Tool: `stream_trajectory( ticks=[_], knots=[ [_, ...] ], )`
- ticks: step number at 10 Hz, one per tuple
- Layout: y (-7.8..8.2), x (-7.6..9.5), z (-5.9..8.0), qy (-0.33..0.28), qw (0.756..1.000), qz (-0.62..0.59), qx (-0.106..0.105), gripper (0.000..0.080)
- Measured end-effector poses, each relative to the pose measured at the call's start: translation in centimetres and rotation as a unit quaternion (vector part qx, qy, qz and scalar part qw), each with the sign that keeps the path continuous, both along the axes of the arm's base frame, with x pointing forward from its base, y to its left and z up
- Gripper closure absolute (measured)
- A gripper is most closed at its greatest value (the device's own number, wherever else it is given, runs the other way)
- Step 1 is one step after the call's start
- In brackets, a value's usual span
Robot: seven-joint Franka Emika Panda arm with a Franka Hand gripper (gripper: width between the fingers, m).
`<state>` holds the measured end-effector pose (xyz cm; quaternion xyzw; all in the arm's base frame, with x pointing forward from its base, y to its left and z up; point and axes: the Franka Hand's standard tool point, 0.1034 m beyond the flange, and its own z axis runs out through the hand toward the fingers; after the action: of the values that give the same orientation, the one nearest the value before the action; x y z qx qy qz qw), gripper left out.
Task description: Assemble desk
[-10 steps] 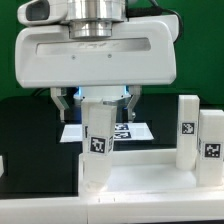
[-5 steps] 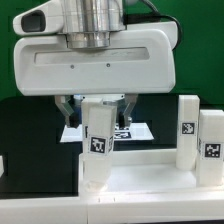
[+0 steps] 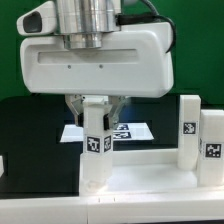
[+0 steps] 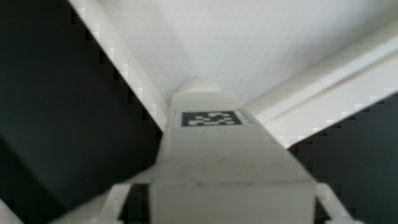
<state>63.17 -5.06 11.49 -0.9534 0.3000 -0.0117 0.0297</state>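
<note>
A white square desk leg with a black-and-white tag stands upright on the near-left part of the white tabletop panel. My gripper hangs straight above it. The two fingers press against the sides of the leg's top, so it is shut on the leg. In the wrist view the leg runs away from the camera between the fingertips, with the tabletop beyond it. Two more tagged legs stand on the panel at the exterior view's right.
The marker board lies on the black table behind the held leg. A white object sits at the left edge of the exterior view. A green wall closes the back.
The fingers stood wide apart around the leg's top a second ago. They have since closed in against it. The hand has sunk slightly.
</note>
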Motion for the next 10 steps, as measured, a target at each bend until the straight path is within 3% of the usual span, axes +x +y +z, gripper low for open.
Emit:
stream_trajectory(
  ticks=[2,5,7,8,9,10],
  knots=[
    [-0.4,0.0,-0.1,0.006,0.989,-0.146,0.012,0.0514],
    [-0.7,0.1,-0.2,0.017,0.927,-0.369,0.068,0.0514],
    [-0.7,0.1,-0.2,0.018,0.92,-0.385,0.069,0.0514],
    [-0.6,0.0,-0.2,0.015,0.937,-0.343,0.061,0.0359],
    [-0.1,-0.1,-0.2,0.01,0.962,-0.268,0.046,0.0359],
    [0.4,-0.1,-0.2,0.005,0.985,-0.169,0.032,0.0232]
  ],
)
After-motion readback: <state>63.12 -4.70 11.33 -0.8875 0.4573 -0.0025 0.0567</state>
